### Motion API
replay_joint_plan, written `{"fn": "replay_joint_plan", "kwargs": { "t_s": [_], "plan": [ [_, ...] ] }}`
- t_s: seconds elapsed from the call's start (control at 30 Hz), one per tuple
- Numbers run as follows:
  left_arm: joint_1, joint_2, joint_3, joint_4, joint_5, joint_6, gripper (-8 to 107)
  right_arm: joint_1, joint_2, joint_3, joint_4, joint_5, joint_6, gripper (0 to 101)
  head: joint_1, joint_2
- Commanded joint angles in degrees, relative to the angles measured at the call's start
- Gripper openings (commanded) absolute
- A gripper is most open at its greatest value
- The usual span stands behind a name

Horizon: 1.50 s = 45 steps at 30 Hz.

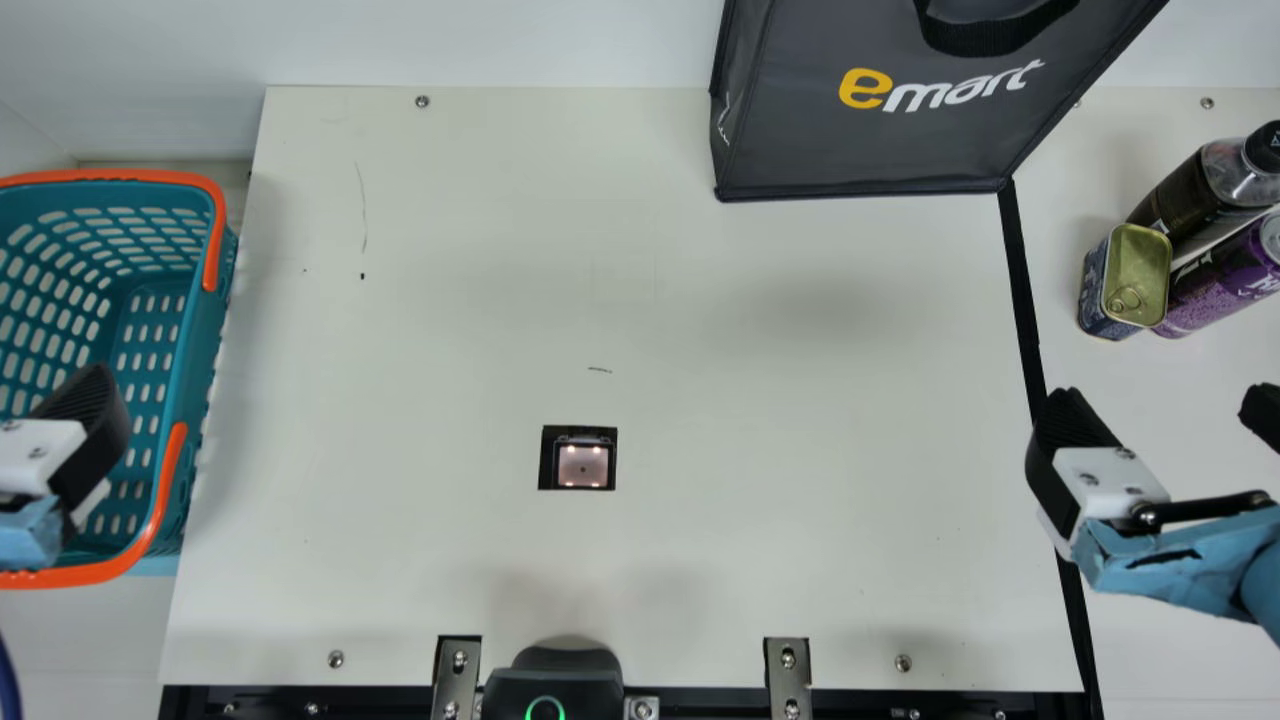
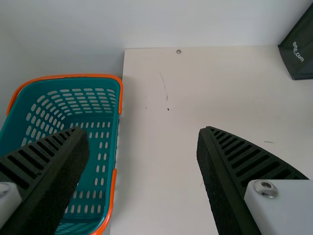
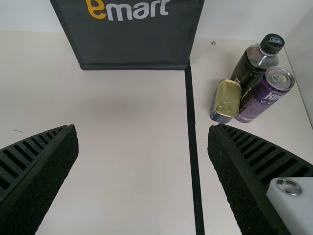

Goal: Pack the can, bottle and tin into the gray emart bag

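Both our jaws gape wide. In the main view we see the purple cylindrical can (image 1: 1212, 287), black-capped plastic bottle (image 1: 1187, 203) and gold-topped rectangular tin (image 1: 1139, 270) between two and three o'clock, the gray fabric bag (image 1: 860, 145) past one.

Around my bench (image 1: 500, 300)
Basket (image 1: 192, 370) left, bag (image 1: 870, 140) at back; right, the tin (image 1: 1136, 272) beside the can (image 1: 1218, 282), bottle (image 1: 1196, 198) behind.

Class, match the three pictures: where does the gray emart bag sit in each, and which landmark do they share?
Main view: gray bag at the top, right of centre.
Left wrist view: bag upper right corner, cut off.
Right wrist view: bag top, slightly left of centre.
Shared landmark: the short dark dash on the cream table.
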Motion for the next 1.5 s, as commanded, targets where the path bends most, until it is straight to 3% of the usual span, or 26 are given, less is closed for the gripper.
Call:
{"fn": "replay_joint_plan", "kwargs": {
  "t_s": [0.0, 0.03, 0.37, 1.47],
  "plan": [
    [0.0, 0.0, 0.0, 0.0, 0.0, 0.0, 90, 0.0, 0.0, 0.0, 0.0, 0.0, 0.0, 91, -1.85, -1.25],
    [0.0, 0.0, 0.0, 0.0, 0.0, 0.0, 90, 0.0, 0.0, 0.0, 0.0, 0.0, 0.0, 91, -4.8, -4.2],
    [0.0, 0.0, 0.0, 0.0, 0.0, 0.0, 90, 0.0, 0.0, 0.0, 0.0, 0.0, 0.0, 91, -18.16, -17.55],
    [0.0, 0.0, 0.0, 0.0, 0.0, 0.0, 90, 0.0, 0.0, 0.0, 0.0, -0.04, 0.0, 91, -18.44, -18.33]
  ]
}}
